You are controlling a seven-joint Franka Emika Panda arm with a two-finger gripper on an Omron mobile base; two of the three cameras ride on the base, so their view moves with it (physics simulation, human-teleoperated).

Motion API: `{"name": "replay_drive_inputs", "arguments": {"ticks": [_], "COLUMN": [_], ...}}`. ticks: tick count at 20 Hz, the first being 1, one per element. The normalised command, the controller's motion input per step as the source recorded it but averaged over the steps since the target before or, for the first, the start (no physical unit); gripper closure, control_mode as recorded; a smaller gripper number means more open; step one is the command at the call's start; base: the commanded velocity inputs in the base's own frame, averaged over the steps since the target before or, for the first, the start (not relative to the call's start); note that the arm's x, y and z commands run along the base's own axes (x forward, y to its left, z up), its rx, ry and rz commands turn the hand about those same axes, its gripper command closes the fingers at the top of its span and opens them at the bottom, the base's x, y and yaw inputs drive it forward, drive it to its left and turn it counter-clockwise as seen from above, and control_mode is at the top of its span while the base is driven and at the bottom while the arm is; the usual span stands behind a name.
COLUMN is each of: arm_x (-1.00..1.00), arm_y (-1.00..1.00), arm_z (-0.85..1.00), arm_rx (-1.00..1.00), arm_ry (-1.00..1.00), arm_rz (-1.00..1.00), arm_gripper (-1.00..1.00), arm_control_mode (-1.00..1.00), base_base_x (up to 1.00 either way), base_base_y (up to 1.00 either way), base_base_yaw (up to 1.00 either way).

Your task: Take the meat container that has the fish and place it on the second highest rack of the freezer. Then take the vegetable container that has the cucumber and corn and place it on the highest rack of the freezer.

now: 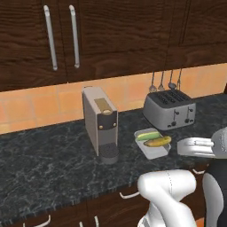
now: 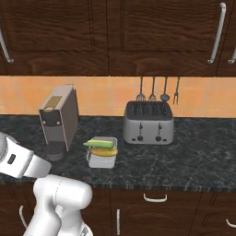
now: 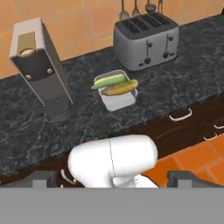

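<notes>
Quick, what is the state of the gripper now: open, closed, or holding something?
Gripper: open, holding nothing; it is back from the vegetable container.

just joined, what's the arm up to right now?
Nothing is held at the moment. The white arm's gripper is open and pulled back above the cabinet fronts, looking down at the dark marbled counter. There a clear rectangular container holds a green cucumber and a yellow-orange corn cob lying across its top. It sits between the grey coffee machine and the silver four-slot toaster, untouched.
</notes>
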Motion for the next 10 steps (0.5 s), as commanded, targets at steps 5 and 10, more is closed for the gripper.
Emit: {"name": "replay_drive_inputs", "arguments": {"ticks": [5,10], "arm_x": [0.31,0.60], "arm_y": [-0.09,0.08], "arm_z": [-0.43,-0.70], "arm_rx": [0.36,0.09], "arm_ry": [0.04,0.33], "arm_rz": [-0.16,-0.54], "arm_gripper": [-1.00,-1.00], "arm_control_mode": [-1.00,-1.00], "base_base_x": [0.00,0.00], "base_base_y": [0.00,0.00], "base_base_yaw": [0.00,0.00]}}
